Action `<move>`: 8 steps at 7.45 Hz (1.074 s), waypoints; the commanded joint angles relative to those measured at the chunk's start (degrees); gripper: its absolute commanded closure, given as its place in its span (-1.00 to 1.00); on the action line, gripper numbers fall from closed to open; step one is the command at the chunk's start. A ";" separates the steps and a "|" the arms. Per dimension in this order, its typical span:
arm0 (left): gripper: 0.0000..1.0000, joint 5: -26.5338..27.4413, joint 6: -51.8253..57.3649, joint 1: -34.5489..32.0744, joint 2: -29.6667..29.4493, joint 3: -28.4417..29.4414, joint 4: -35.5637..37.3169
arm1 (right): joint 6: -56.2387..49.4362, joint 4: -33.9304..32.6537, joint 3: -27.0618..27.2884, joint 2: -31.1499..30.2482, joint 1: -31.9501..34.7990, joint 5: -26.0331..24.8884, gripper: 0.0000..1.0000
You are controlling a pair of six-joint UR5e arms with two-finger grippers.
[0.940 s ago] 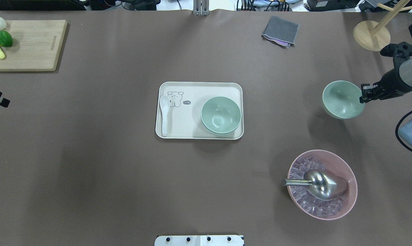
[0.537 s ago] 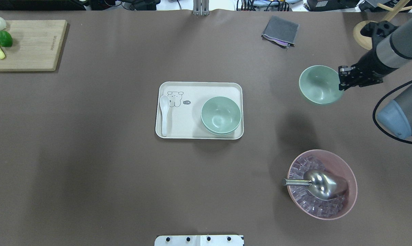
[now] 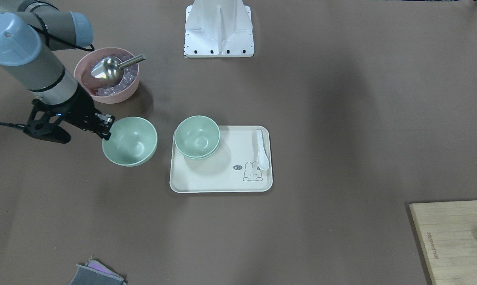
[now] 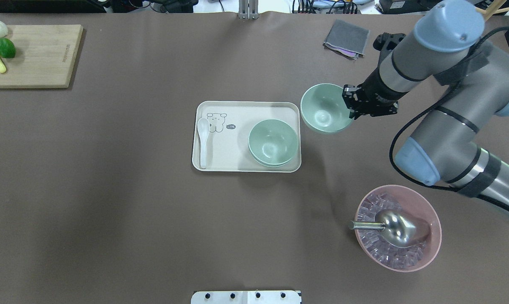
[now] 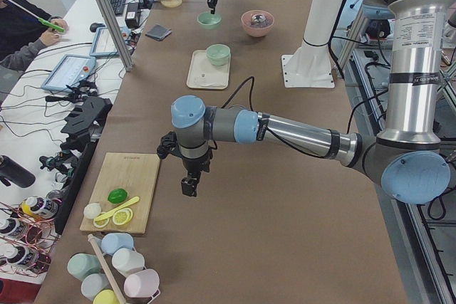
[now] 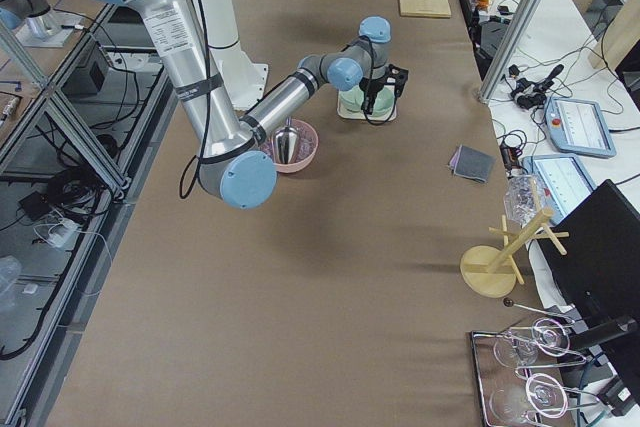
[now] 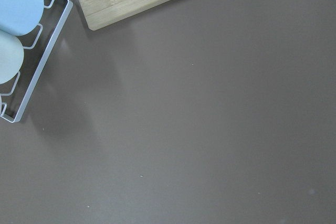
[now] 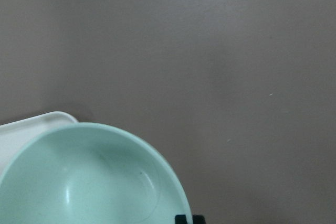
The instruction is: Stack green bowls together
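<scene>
Two pale green bowls (image 4: pixel 273 142) sit nested at the right end of the white tray (image 4: pixel 229 158); they also show in the front-facing view (image 3: pixel 197 136). My right gripper (image 4: pixel 350 105) is shut on the rim of a third green bowl (image 4: pixel 324 109) and holds it upright above the table, just off the tray's far right corner. The right wrist view shows this bowl (image 8: pixel 89 182) with the tray corner (image 8: pixel 31 127) beside it. My left gripper (image 5: pixel 189 187) hangs over bare table near the cutting board, seen only in the exterior left view; I cannot tell if it is open.
A pink bowl (image 4: pixel 398 228) with ice cubes and a metal scoop (image 4: pixel 396 227) stands at the near right. A white spoon (image 4: pixel 203 141) lies on the tray's left. A cutting board (image 4: pixel 35 55) with fruit is far left, a grey cloth (image 4: pixel 346 39) far right.
My right arm has carried the held green bowl leftward from the table's right edge to just beside the tray. The left arm has left the overhead view.
</scene>
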 commanded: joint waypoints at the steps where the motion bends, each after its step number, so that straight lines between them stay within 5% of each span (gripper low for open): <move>1: -0.97 -0.28 0.16 -0.10 -0.03 0.11 0.22 | 8.01 0.04 -2.60 5.13 -5.41 -2.85 1.00; 8: -0.97 -0.37 -0.19 0.08 -0.12 0.29 0.14 | 15.16 0.65 -5.75 8.03 -11.67 -7.69 1.00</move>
